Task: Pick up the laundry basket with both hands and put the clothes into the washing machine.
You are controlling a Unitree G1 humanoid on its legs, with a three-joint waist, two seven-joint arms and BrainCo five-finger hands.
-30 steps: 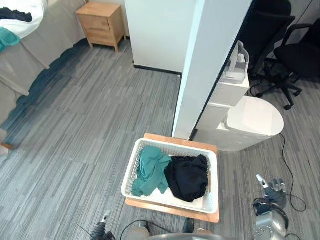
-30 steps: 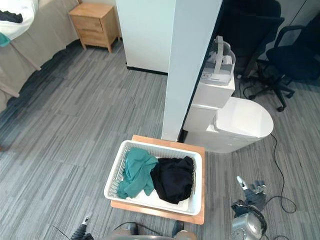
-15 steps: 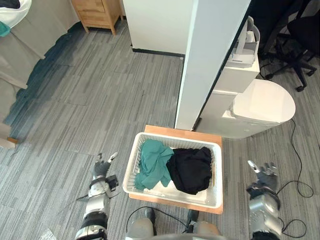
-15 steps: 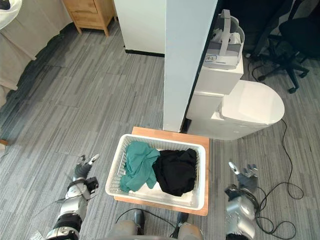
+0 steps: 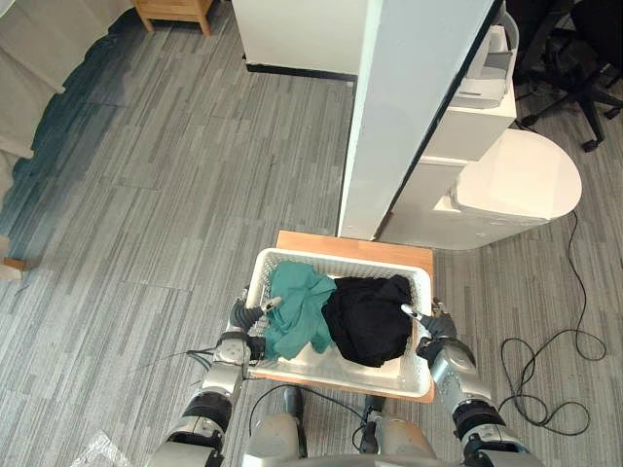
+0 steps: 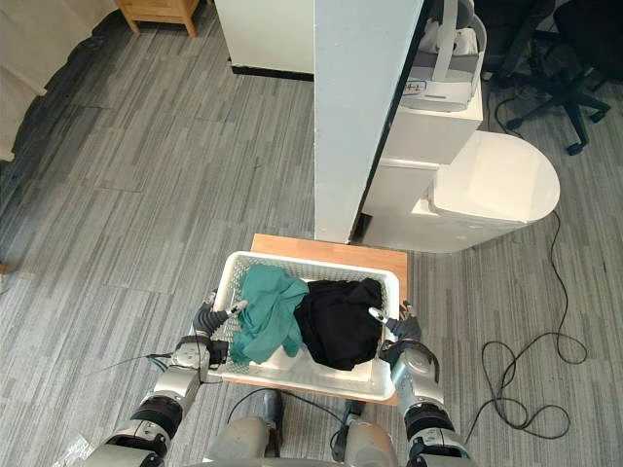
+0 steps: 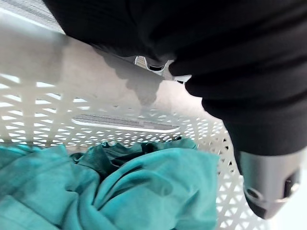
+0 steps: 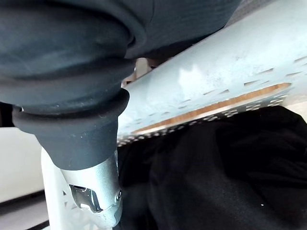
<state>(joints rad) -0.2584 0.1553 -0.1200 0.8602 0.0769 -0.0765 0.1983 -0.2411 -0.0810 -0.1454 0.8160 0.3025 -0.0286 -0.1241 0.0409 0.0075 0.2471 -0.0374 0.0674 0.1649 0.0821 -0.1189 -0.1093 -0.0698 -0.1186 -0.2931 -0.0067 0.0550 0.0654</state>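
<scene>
**Both hands at the basket's sides**

The white laundry basket point(image 5: 336, 261) sits on a low wooden surface point(image 5: 355, 245) on the grey floor point(image 5: 146, 195), just in front of a white pillar point(image 5: 409, 107). Inside it, a teal garment point(image 5: 297, 316) lies on the left and a black garment point(image 5: 368, 319) on the right, the two touching in the middle. The left hand point(image 5: 241, 319) is against the basket's left side, its thumb laid over the rim. The right hand point(image 5: 435, 326) is against the right side, thumb likewise over the rim. Whether either hand is clamped on the rim I cannot tell. A white appliance point(image 5: 516, 180) stands behind the pillar on the right.
</scene>
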